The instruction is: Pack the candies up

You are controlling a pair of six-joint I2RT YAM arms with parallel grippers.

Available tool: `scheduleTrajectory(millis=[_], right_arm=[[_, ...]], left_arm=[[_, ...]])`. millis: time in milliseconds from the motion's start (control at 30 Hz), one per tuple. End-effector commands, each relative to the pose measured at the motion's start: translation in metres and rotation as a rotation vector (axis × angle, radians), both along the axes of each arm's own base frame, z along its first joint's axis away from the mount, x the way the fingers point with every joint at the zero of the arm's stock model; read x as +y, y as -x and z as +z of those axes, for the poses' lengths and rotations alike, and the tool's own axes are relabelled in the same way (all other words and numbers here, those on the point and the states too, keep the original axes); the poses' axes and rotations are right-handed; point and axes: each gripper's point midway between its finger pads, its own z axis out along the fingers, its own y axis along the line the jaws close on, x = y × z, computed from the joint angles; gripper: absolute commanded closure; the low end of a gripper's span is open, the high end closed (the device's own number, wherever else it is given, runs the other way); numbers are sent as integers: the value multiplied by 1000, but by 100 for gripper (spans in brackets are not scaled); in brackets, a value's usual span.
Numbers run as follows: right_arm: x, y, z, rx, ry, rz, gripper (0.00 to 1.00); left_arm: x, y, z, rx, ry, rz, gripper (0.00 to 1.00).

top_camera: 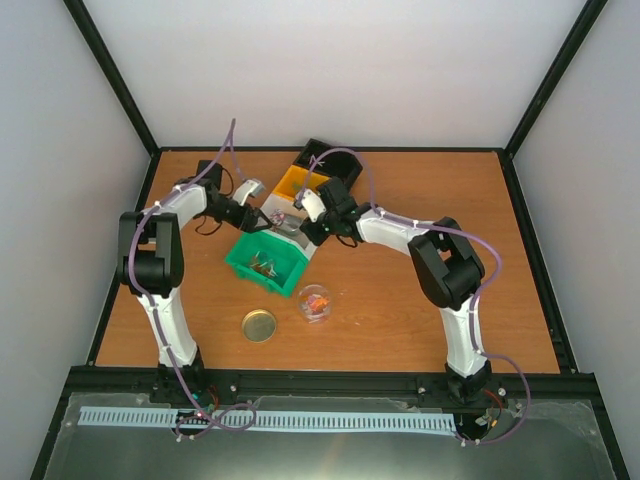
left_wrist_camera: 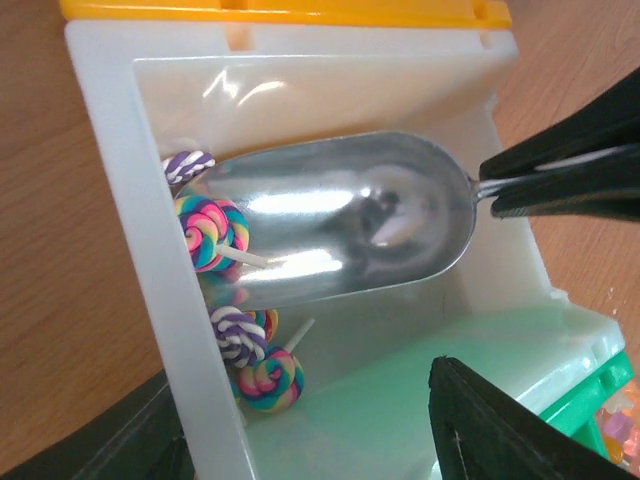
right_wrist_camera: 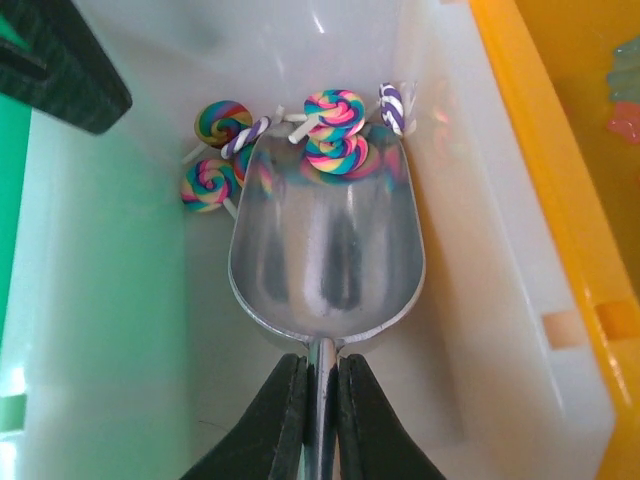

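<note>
The right gripper [right_wrist_camera: 320, 372] is shut tight on the thin handle of the metal scoop [right_wrist_camera: 325, 250], which lies inside the white bin [right_wrist_camera: 445, 300]. At the front lip of the scoop sit the candies [right_wrist_camera: 335, 118], small swirl lollipops against the far wall; 2 seem to rest on the lip. The left gripper [left_wrist_camera: 300, 445] hangs open above this bin and holds nothing. The scooping step seems in hand. Next, the scoop probably must slide under the candies and lift level.
</note>
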Motion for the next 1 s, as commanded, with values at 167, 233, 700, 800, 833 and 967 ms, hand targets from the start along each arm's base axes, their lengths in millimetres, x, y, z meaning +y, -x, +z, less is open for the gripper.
scheduleTrajectory(millis=[167,233,700,800,833,967], right_arm=[[26,2,-18,-92,-187,14,97],[27,5,-15,-122,-221,23,97],[31,10,-9,-160,-363,78,97],[27,9,-1,-166,-380,76,97],[27,9,3,-170,-383,80,97],[26,10,12,-175,-401,100,97]], left_arm=[[-2,6,16,25,114,-48,37],[-2,7,16,22,108,-51,37],[12,-6,31,38,138,10,34],[15,-7,38,37,134,19,33],[16,-9,41,35,132,22,31],[21,-12,52,33,128,36,25]])
